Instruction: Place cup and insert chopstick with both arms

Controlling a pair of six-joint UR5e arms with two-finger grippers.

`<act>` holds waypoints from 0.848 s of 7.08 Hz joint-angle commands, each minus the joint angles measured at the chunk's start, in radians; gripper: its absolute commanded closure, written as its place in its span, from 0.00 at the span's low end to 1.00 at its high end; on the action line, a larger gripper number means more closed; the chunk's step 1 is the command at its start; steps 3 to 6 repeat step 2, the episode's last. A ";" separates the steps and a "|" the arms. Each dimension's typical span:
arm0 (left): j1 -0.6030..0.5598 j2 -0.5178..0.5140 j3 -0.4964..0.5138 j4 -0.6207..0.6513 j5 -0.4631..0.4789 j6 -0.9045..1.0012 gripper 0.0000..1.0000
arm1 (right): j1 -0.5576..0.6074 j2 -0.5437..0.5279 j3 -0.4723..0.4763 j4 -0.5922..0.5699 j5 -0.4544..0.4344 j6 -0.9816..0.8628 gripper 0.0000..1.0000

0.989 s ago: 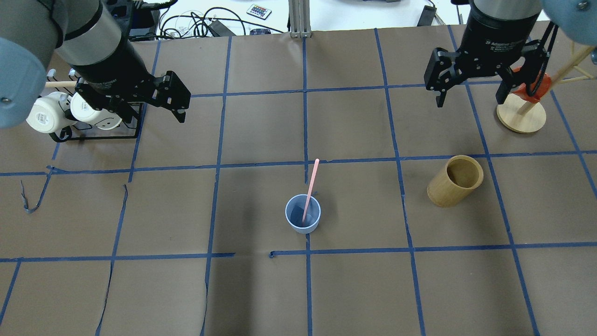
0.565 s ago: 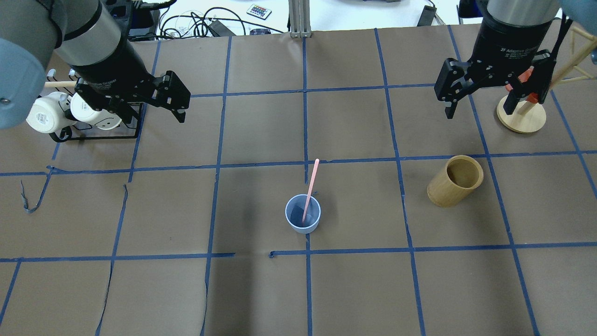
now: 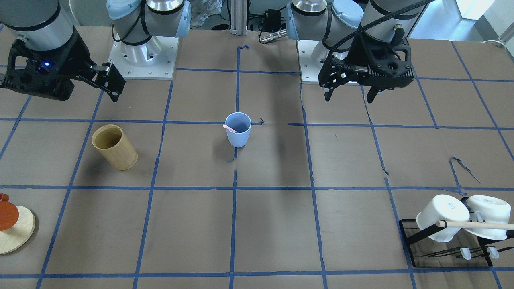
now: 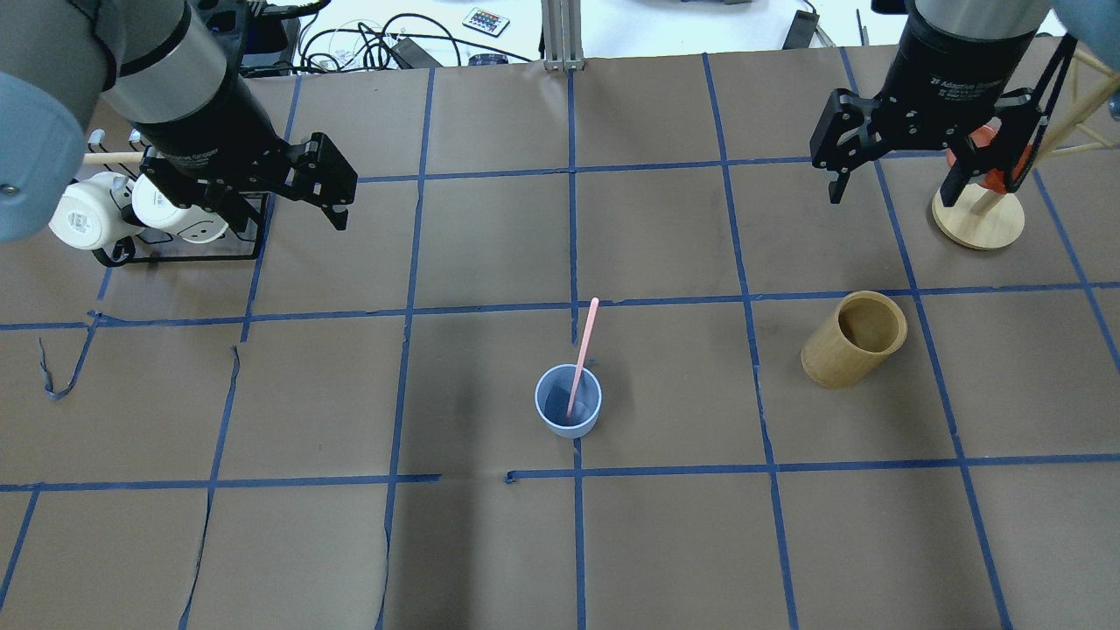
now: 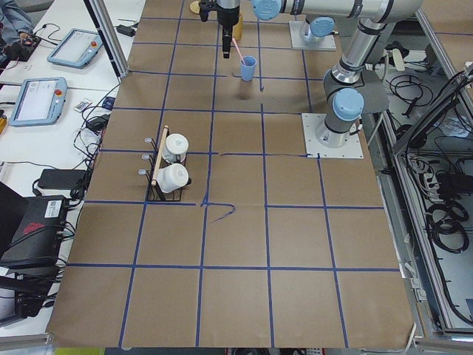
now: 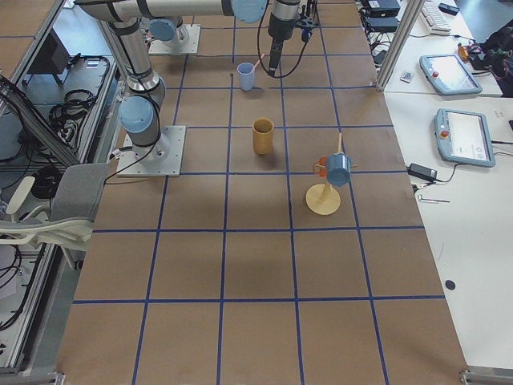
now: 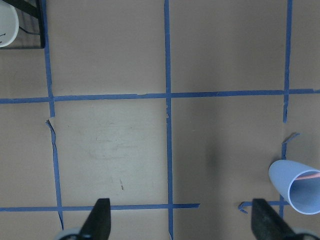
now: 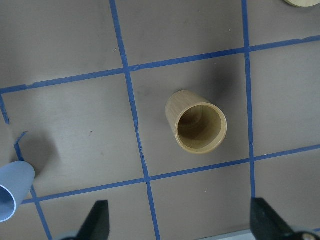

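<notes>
The light blue cup (image 4: 568, 401) stands upright near the table's middle, and also shows in the front view (image 3: 238, 130). The pale pink chopstick (image 4: 584, 350) stands in it, leaning on the rim with its top tilted away from the robot. My left gripper (image 4: 262, 210) is open and empty, high over the far left by the mug rack; its wrist view shows the cup (image 7: 295, 192) at lower right. My right gripper (image 4: 892, 194) is open and empty, high over the far right. Its wrist view shows the cup's side (image 8: 12, 192) at the lower left edge.
A tan wooden cylinder (image 4: 853, 339) stands right of the cup. A black rack with white mugs (image 4: 140, 214) is at the far left. A round wooden stand (image 4: 977, 219) with a red piece is at the far right. Brown paper with blue tape lines covers the table.
My right gripper has shifted a little to the right and away from the cup, still open. The left arm, the cup and the chopstick have not moved.
</notes>
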 commanded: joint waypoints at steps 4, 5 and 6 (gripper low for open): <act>0.000 0.000 0.000 0.000 0.000 0.000 0.00 | 0.001 0.001 0.003 -0.002 0.019 0.005 0.00; 0.000 0.000 0.000 0.000 0.000 0.000 0.00 | 0.001 0.001 0.003 -0.002 0.019 0.005 0.00; 0.000 0.000 0.000 0.000 0.000 0.000 0.00 | 0.001 0.001 0.003 -0.002 0.019 0.005 0.00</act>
